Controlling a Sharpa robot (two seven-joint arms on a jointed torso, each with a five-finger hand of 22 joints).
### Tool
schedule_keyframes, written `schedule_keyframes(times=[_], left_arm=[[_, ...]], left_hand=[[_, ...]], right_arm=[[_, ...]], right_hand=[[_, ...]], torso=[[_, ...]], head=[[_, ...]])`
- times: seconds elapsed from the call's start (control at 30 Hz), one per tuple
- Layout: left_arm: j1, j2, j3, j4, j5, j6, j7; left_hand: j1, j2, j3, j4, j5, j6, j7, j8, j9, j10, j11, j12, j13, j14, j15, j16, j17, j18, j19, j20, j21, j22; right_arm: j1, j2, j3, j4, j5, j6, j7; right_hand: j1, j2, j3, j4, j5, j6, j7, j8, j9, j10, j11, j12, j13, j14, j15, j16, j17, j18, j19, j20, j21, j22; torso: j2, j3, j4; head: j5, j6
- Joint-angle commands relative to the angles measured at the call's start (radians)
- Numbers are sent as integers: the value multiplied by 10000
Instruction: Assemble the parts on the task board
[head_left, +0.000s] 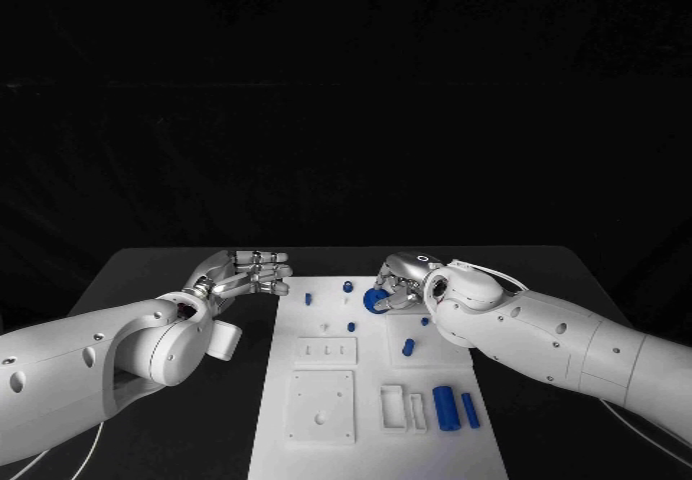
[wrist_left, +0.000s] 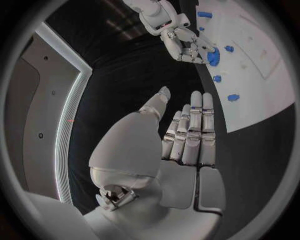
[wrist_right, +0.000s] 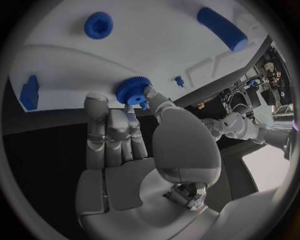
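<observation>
The white task board (head_left: 368, 440) lies in the middle of the black table. My right hand (head_left: 408, 280) is over its far end and pinches a blue toothed gear (head_left: 376, 300) between thumb and fingertips. In the right wrist view the gear (wrist_right: 132, 91) sits at the tips of the right hand (wrist_right: 131, 135), close against the board (wrist_right: 156, 45); I cannot tell whether it touches. My left hand (head_left: 248, 272) hovers off the board's far left corner, fingers stretched out and holding nothing. The left wrist view shows the left hand (wrist_left: 187, 135) flat, with the right hand (wrist_left: 184, 42) and gear (wrist_left: 214, 56) beyond it.
Small blue pegs (head_left: 348, 286) (head_left: 307, 298) (head_left: 349, 326) stand on the board's far half, another piece (head_left: 408, 347) at mid-board. Two blue cylinders (head_left: 446, 407) (head_left: 470, 410) lie near the front right. White recessed plates (head_left: 320, 405) occupy the front left.
</observation>
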Motion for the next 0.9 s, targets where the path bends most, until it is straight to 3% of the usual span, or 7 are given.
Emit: schedule_keyframes(times=[0.03, 0.27, 0.5, 0.9], left_arm=[[2, 19, 6, 16, 26, 95, 63], [-1, 19, 6, 12, 26, 94, 67], [-2, 11, 6, 19, 26, 86, 68], [-2, 5, 6, 40, 26, 86, 68]], left_hand=[[60, -20, -48, -1, -30, -55, -27, -25, -9, -85, -14, 13, 9, -49, 30, -66, -12, 8, 98, -2, -29, -10], [70, -11, -53, 4, -28, -84, -21, -25, -10, -101, -10, 11, 8, -48, 31, -69, -12, 10, 97, -1, -24, -23], [70, -11, -53, 4, -28, -84, -21, -25, -10, -101, -10, 11, 8, -48, 31, -69, -12, 10, 97, -1, -24, -23], [63, -2, -59, 10, -24, -100, -7, -25, -10, -107, -4, 12, 9, -44, 32, -67, -11, 12, 99, 1, -18, -33]], right_arm=[[-29, -26, -17, 112, -373, -432, -64], [-30, -72, -16, 567, -672, -945, -171], [-30, -69, -15, 1029, -949, -1329, -316], [-31, 268, -14, 1103, -990, -1422, -380]], right_hand=[[75, -6, 94, -19, 119, 76, 9, 38, 16, 66, 1, 47, 9, 42, -38, 33, 8, 58, 430, -64, 72, 22], [10, -56, 215, -58, 629, 55, 15, 37, 14, 80, -6, 30, 3, 46, -45, 31, 16, 63, 433, -75, 78, 19], [-139, -136, 348, -47, 1497, 14, 23, 35, 11, 81, -13, -1, -9, 45, -49, 11, 4, 82, 434, -76, 70, -3], [-212, -147, 348, 25, 1440, -41, 34, 33, 8, 61, -15, -34, -30, 45, -45, -6, -9, 102, 432, -72, 44, -37]], torso=[[1, -1, 6], [3, -5, 10], [4, -7, 6], [5, -9, 5]], head=[[11, 12], [33, 9], [58, 18], [72, 38]])
